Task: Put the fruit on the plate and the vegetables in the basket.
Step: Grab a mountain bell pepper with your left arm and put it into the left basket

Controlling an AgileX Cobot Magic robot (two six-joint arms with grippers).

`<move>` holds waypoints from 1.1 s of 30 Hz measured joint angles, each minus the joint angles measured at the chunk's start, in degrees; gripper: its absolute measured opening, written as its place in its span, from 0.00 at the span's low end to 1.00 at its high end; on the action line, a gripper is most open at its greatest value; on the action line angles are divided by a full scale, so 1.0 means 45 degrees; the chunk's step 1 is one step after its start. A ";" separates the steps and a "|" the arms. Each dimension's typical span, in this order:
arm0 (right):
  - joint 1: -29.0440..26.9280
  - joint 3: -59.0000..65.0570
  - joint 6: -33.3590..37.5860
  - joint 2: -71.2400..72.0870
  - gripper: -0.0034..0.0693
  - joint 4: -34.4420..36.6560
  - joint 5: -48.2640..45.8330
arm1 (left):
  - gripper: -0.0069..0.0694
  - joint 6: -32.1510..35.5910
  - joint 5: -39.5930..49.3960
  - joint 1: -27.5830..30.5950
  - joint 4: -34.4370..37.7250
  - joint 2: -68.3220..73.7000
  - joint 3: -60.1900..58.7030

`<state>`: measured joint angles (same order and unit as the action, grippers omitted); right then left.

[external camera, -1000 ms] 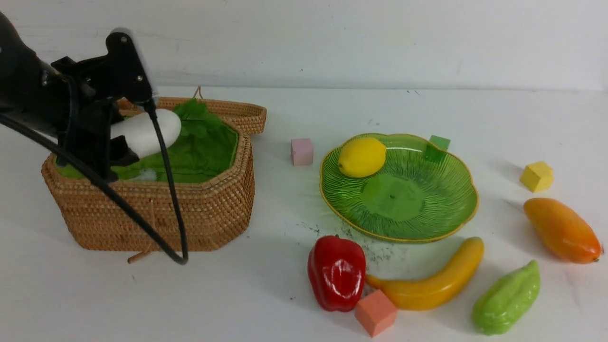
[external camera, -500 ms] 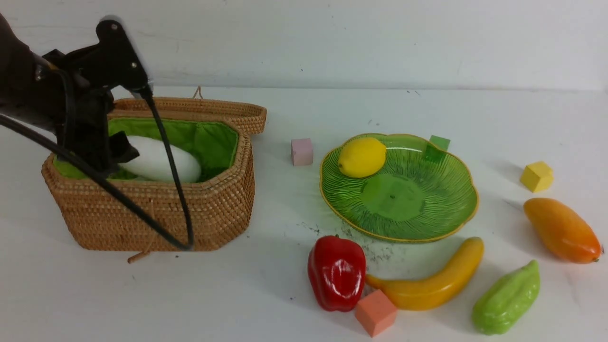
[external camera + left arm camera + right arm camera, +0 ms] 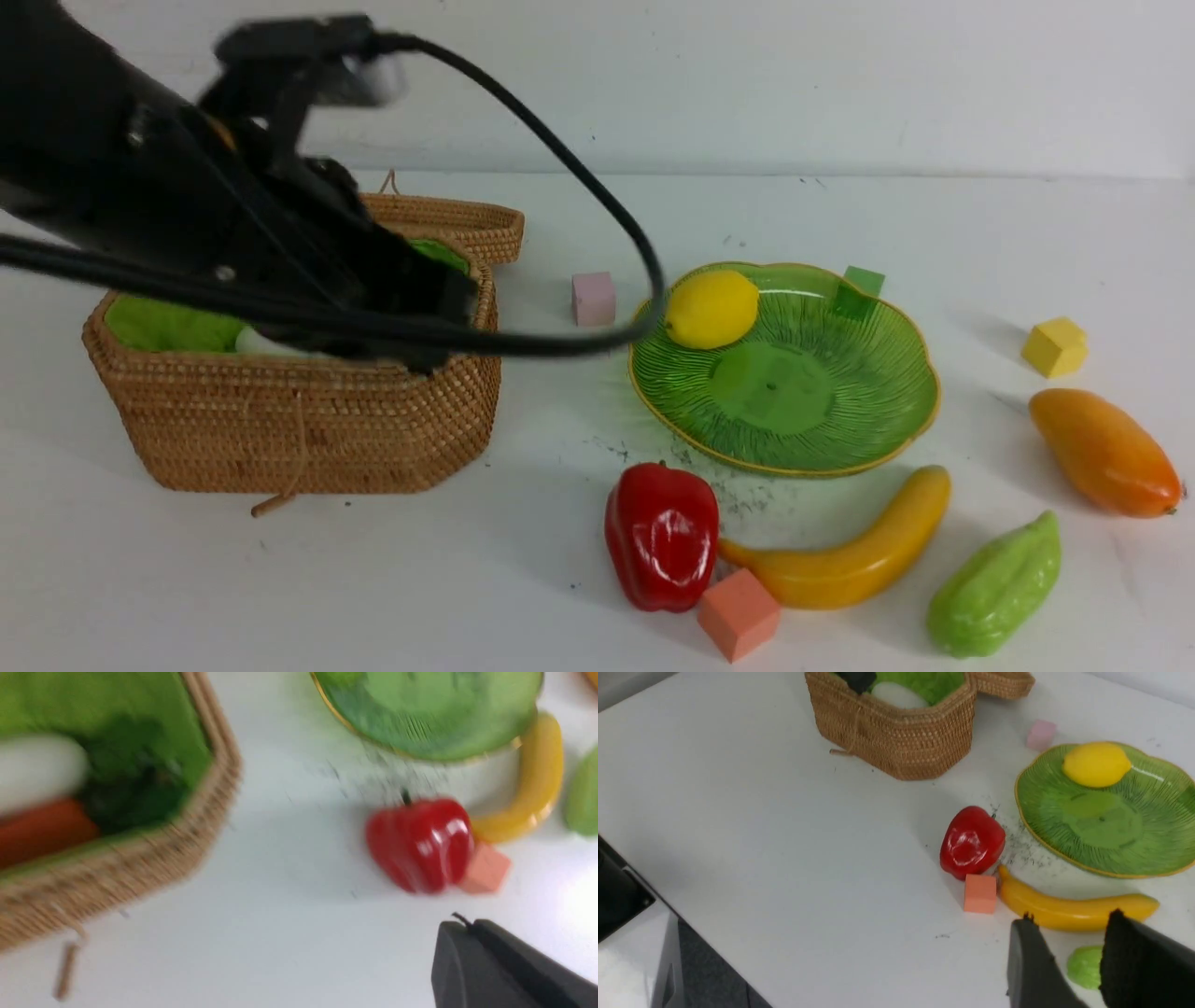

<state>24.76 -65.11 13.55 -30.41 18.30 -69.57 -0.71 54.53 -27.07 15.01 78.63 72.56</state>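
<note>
Over the right part of the basket [image 3: 308,429] the left end effector [image 3: 425,313] is seen blurred; it is closed and nothing is seen in it. Close to it, the white radish [image 3: 37,770] and the carrot [image 3: 42,830] are lying inside the basket. On the plate [image 3: 840,411] the lemon [image 3: 711,308] is placed. The right end effector [image 3: 1070,926] is held partly open and empty above the desk [image 3: 560,597], near the banana [image 3: 859,551] and the gourd [image 3: 994,588]. The bell pepper [image 3: 661,537] and the mango [image 3: 1104,453] are lying on the desk.

White table [image 3: 467,579]: pink cube [image 3: 594,298], green cube [image 3: 860,287], yellow cube [image 3: 1054,346] across back, well apart; salmon cube [image 3: 738,614] near front.
</note>
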 joint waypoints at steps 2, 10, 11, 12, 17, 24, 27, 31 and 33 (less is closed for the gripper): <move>0.0000 0.0000 0.0000 0.0000 0.37 0.0000 -0.0285 | 0.07 -0.1292 0.0348 -0.1305 -0.0895 0.0255 0.0000; 0.0000 0.0000 0.0000 0.0000 0.37 -0.0046 -0.0662 | 0.24 -0.5681 -0.0553 -0.5097 -0.3528 0.2673 0.0000; 0.0000 0.0000 0.0000 0.0000 0.37 -0.0120 -0.0662 | 0.32 -0.6048 -0.0650 -0.5125 -0.3627 0.3109 0.0000; 0.0000 0.0000 0.0000 0.0000 0.37 -0.0197 -0.0662 | 0.39 -0.6238 -0.0723 -0.5125 -0.3681 0.3384 0.0000; 0.0000 0.0000 -0.0043 0.0000 0.37 -0.0423 -0.0662 | 0.81 -0.7278 -0.2046 -0.5125 -0.3878 0.4513 0.0000; 0.0000 0.0000 -0.0043 0.0000 0.37 -0.0426 -0.0673 | 0.96 -0.8385 -0.3958 -0.5125 -0.5083 0.4954 0.0000; 0.0000 0.0000 -0.0043 0.0000 0.37 -0.0426 -0.0673 | 0.95 -0.9102 -0.4250 -0.5125 -0.5651 0.5170 0.0000; 0.0000 0.0000 -0.0043 0.0000 0.37 -0.0426 -0.0673 | 0.95 -0.9716 -0.4485 -0.5125 -0.6233 0.5394 0.0000; 0.0000 0.0000 -0.0043 0.0000 0.37 -0.0436 -0.0673 | 0.94 -0.9829 -0.4500 -0.5125 -0.6450 0.5515 0.0000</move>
<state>24.76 -65.11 13.35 -30.41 16.34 -72.60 -44.94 34.28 -50.14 -14.02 103.45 72.56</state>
